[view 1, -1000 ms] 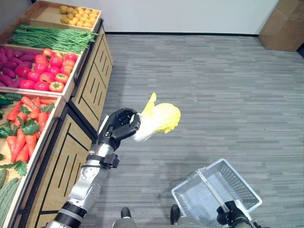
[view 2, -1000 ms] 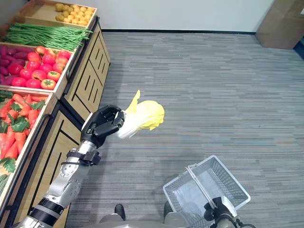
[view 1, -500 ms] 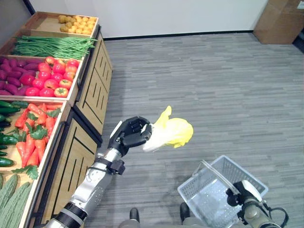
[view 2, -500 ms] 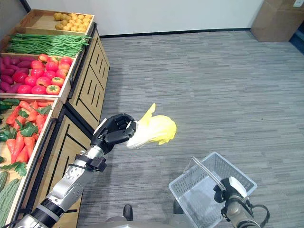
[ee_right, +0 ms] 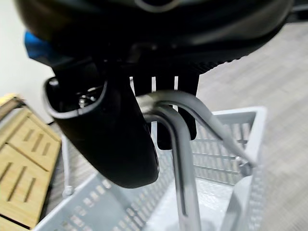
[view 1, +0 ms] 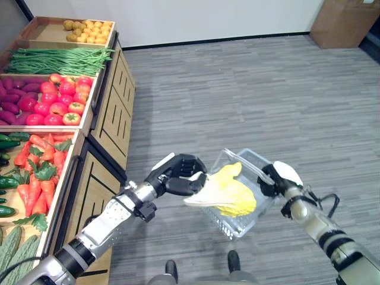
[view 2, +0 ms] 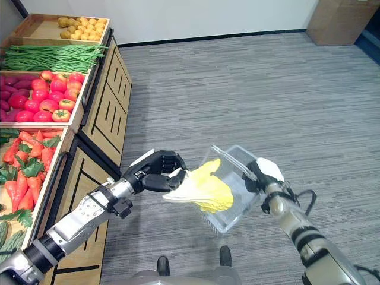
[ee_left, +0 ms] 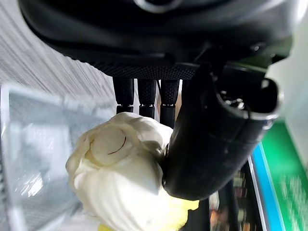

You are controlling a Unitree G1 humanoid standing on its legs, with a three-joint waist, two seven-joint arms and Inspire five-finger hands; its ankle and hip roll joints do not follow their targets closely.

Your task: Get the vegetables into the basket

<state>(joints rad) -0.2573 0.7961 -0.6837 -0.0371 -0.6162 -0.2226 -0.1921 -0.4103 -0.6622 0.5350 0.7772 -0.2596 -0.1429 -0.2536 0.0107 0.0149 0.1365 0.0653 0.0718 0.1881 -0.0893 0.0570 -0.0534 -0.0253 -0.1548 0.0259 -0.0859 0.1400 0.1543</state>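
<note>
- Fingers and thumb of the left hand (view 1: 180,175) are curled round the pale stem end of a yellow-leaved cabbage (view 1: 225,191); the left wrist view shows the thumb pressed against the whitish base with the fingers behind it.
- Cabbage leaves point away from the left hand, toward the robot's right, and hang over the near left rim of the basket (view 1: 244,222); the head is held in the air, above the basket's opening and not resting inside it.
- Right hand (view 1: 276,177) is closed round the basket's grey wire handle (ee_right: 179,144); in the right wrist view the thumb and fingers wrap the bar where it bends.
- Basket is a pale mesh one, carried clear of the grey floor (view 1: 249,89) and tilted, with its open side turned toward the cabbage.
- Wooden produce stand (view 1: 113,127) runs along the robot's left, with slatted panels on its side.
- Crates on the stand hold, from the near end to the far end: cucumbers (view 1: 7,181), carrots (view 1: 35,163), tomatoes (view 1: 62,104) beside purple sweet potatoes (view 1: 12,101), green beans (view 1: 56,59), and small yellow potatoes (view 1: 86,29).
- Cardboard box (view 1: 344,21) stands at the far right corner of the floor, against the white wall (view 1: 208,18).
</note>
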